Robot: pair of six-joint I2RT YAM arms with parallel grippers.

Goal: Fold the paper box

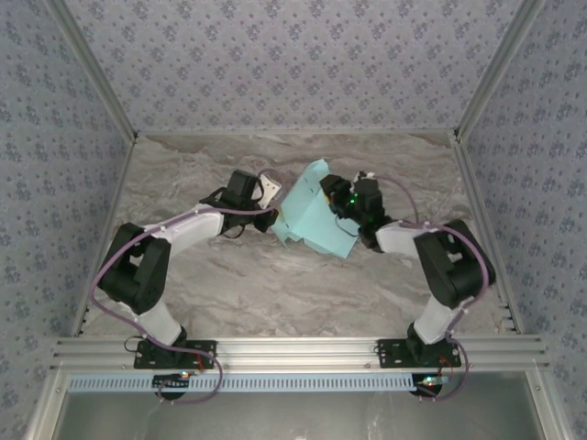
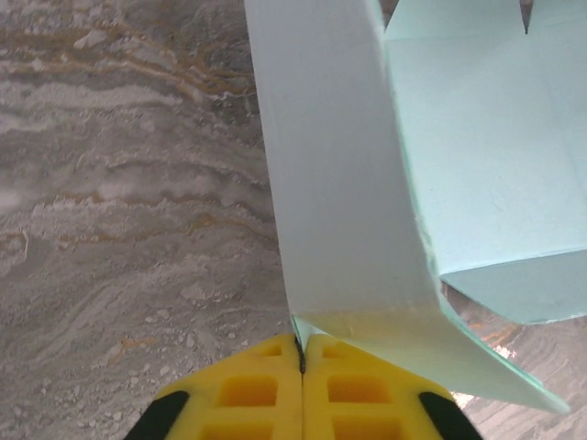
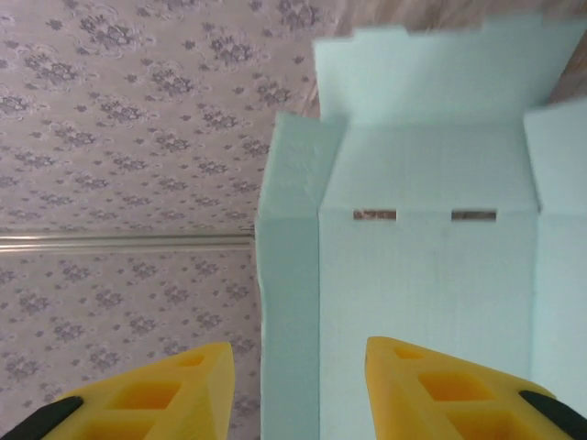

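Note:
The paper box [image 1: 312, 220] is a pale aqua die-cut sheet, partly folded and held tilted above the middle of the table between both arms. My left gripper [image 1: 273, 200] meets it from the left. In the left wrist view the yellow jaws [image 2: 302, 346] are pressed together on a thin edge of the paper box [image 2: 339, 183], whose long flap rises away from them. My right gripper [image 1: 341, 207] is at the sheet's right side. Its fingers [image 3: 298, 376] stand apart, with a folded side panel of the paper box [image 3: 422, 275] between them and touching neither pad.
The marble-patterned table top [image 1: 275, 284] lies below the sheet. Wallpapered walls [image 1: 293, 64] close the back and both sides. An aluminium rail [image 1: 293, 348] carrying both arm bases runs along the near edge.

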